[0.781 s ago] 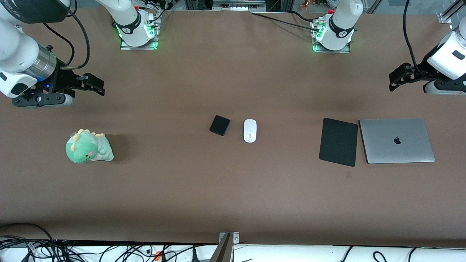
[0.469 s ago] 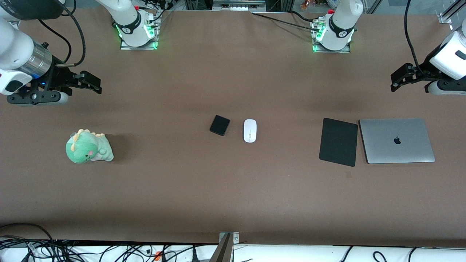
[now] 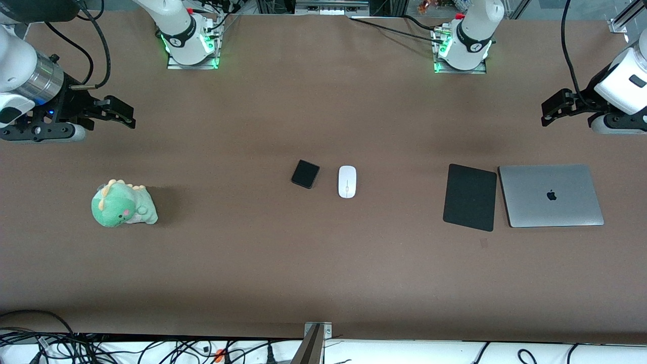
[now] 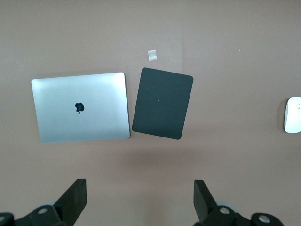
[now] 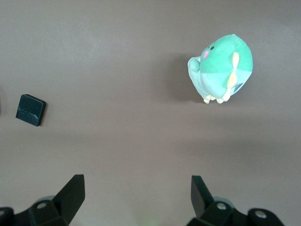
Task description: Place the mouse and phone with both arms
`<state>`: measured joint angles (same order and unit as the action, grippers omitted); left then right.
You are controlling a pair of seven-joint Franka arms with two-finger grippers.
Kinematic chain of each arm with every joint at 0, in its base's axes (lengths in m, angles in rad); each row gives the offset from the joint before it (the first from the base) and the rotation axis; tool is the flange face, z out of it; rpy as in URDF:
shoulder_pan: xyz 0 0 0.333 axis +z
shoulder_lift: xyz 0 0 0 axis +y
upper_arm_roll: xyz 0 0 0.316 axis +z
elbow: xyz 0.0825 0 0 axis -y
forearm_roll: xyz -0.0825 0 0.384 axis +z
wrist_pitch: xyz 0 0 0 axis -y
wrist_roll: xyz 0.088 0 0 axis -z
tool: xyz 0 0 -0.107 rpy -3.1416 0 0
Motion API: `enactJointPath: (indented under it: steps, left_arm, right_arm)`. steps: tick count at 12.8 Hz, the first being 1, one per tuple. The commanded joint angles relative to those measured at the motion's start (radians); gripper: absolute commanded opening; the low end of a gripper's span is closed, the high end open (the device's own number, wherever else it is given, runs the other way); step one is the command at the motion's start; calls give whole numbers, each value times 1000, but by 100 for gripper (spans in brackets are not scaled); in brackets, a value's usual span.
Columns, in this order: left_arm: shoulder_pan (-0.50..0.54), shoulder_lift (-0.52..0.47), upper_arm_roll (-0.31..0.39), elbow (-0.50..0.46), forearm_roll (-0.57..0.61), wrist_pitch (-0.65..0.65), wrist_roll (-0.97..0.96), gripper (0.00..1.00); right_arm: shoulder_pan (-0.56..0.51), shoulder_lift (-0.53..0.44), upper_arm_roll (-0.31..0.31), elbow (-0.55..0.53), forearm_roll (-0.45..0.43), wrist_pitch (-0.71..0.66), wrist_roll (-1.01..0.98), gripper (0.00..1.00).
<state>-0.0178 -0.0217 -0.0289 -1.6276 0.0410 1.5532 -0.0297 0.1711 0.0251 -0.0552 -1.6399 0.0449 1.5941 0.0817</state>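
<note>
1. The mouse (image 3: 347, 181) lies flat at the middle of the tabletop (image 3: 323, 273), with the phone (image 3: 305, 174) just beside it toward the right arm's end; the two are close but not touching
2. Neither is held, and nothing shows either one set anywhere in particular, so I judge the task barely begun: both picks and both placements are left to do
3. The left claw (image 3: 553, 107) hangs in the air over bare tabletop at the left arm's end, its fingers (image 4: 75, 200) spread wide and empty, with the laptop (image 3: 551, 195) and the mouse pad (image 3: 470, 197) lying on the tabletop nearby
4. The right claw (image 3: 119, 111) hangs over bare tabletop at the right arm's end, fingers (image 5: 70, 193) likewise parted and gripping nothing; a green plush dinosaur (image 3: 123, 203) sits on the tabletop near it
5. Both claws are well apart from the mouse and phone, so each arm has a long reach toward the middle ahead of it
6. The mouse pad, just beside the laptop, looks a likely spot for the mouse, though that is only a guess; where the phone should go I cannot tell
</note>
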Motion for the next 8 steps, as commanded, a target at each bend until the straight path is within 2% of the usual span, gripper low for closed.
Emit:
enactJointPath:
  steps: [1, 6, 8]
  left_arm:
    - [13, 5, -6, 15, -24, -21, 28, 100]
    - [10, 6, -29, 12, -26, -27, 25, 100]
    - [7, 12, -60, 11, -26, -39, 21, 100]
  right_arm:
    - [-1, -16, 1, -3, -7, -13, 6, 100]
    - [-1, -10, 1, -3, -7, -10, 7, 100]
    - [-1, -8, 1, -3, -7, -8, 7, 100]
